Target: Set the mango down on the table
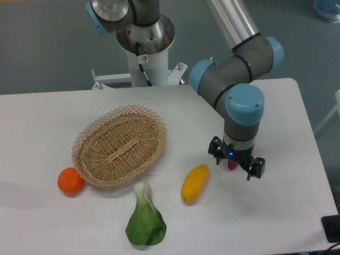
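Gripper (237, 162), the black two-finger tool under the grey and blue wrist, comes first although it stands far to the right: it hangs over the table with its fingers spread apart and nothing between them.

Going from the left, a round orange fruit (70, 180) lies on the large white smooth tabletop (37, 223), just beside the oval woven wicker basket (120, 145). Below the basket lies a leafy green vegetable with a white stalk (145, 220). Next comes the smooth elongated yellow-orange mango (194, 183), lying on the table, apart from the gripper. A dark red-purple vegetable (232, 166) is almost hidden under the tool.

I judge that the placing is still to come. The next move calls for lowering the arm to grasp the nearby red-purple vegetable.
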